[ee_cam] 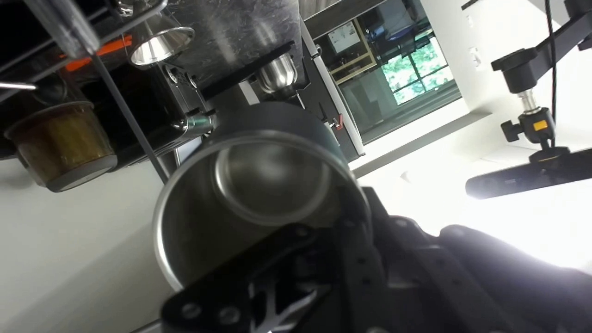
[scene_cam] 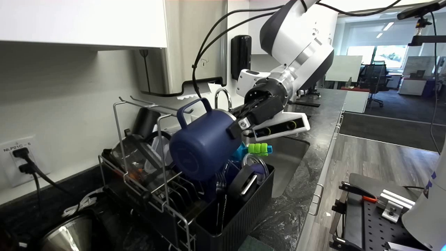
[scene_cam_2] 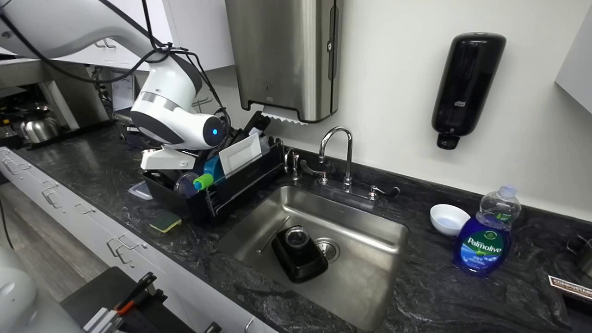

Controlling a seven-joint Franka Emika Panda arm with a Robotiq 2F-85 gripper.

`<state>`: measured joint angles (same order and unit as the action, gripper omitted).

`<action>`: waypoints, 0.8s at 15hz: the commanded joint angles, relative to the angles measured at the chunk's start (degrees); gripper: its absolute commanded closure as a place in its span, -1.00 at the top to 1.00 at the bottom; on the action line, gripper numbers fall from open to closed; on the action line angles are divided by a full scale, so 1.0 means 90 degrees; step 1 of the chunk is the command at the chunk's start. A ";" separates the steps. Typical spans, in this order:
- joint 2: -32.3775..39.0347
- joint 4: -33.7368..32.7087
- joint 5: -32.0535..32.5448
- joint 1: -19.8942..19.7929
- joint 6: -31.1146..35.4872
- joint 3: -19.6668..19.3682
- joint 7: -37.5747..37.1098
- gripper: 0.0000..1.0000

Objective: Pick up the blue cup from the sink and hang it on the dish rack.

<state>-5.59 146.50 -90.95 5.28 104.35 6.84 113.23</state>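
The dark blue cup (scene_cam: 205, 143) is held tipped over above the crowded dish rack (scene_cam_2: 252, 175), handle upward. The black gripper (scene_cam: 237, 127) pinches its wall, one finger inside the mouth, one outside. Whether the handle encircles the rack's silver prong (scene_cam: 190, 111) cannot be told. The wrist view shows a metallic interior, partly covered by the gripper. In an exterior view, the cup cannot be made out behind the robot arm (scene_cam_2: 169, 108). The rack's black bin (scene_cam: 244, 212) holds thin utensils (scene_cam: 220, 188). The steel sink (scene_cam_2: 363, 280) holds a black container (scene_cam_2: 300, 261) and a rod-like item (scene_cam_2: 274, 235), hard to identify.
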 commanded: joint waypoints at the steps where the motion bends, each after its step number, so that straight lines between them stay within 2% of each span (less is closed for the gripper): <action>1: 0.0098 -0.0154 -0.0186 0.0011 0.0063 0.0003 -0.0180 -0.97; 12: 0.0308 -0.0268 -0.0226 0.0009 0.0042 -0.0031 -0.0386 -0.97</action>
<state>-4.06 145.02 -91.70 5.28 104.39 6.59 110.51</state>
